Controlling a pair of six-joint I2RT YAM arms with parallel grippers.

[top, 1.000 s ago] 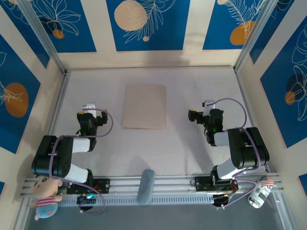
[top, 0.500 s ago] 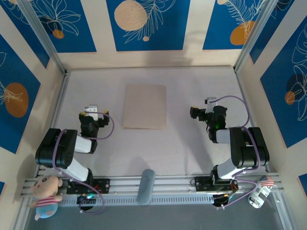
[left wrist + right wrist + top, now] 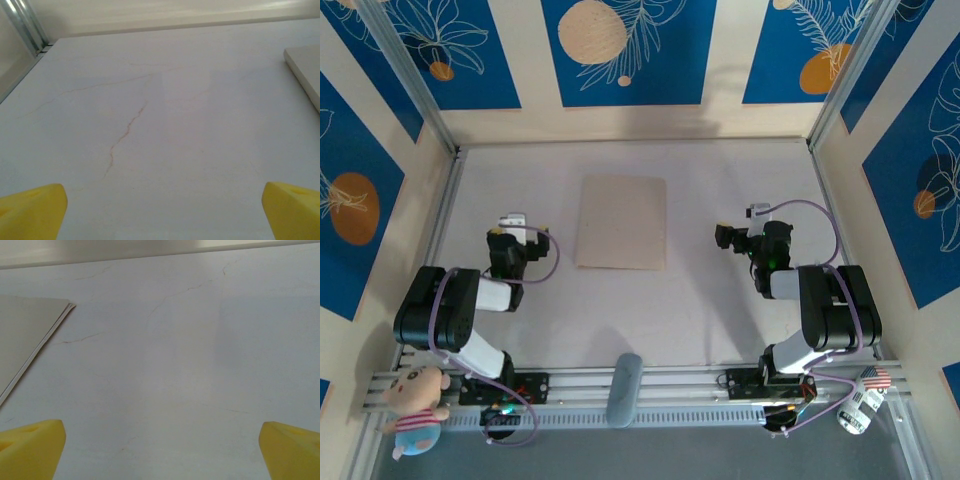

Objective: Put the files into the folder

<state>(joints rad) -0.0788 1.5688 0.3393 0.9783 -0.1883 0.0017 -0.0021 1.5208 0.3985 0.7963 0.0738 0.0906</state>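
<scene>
The tan folder (image 3: 621,222) lies shut and flat in the middle of the table. Its edge shows at the right of the left wrist view (image 3: 306,66), and its corner at the left of the right wrist view (image 3: 27,332). The white files are hidden or out of view. My left gripper (image 3: 512,226) hovers to the left of the folder, open, with bare table between its yellow fingertips (image 3: 31,210). My right gripper (image 3: 724,238) sits to the folder's right, also open and empty (image 3: 160,452), pointing toward the back wall.
Wooden walls with blue panels close in the table on three sides, with metal posts (image 3: 418,95) at the back corners. A stuffed doll (image 3: 415,405), a grey cylinder (image 3: 623,388) and a tagged item (image 3: 860,395) sit at the near rail.
The left arm has drawn its elbow in and its gripper has shifted slightly right. The right gripper has barely moved. The folder has stayed put.
</scene>
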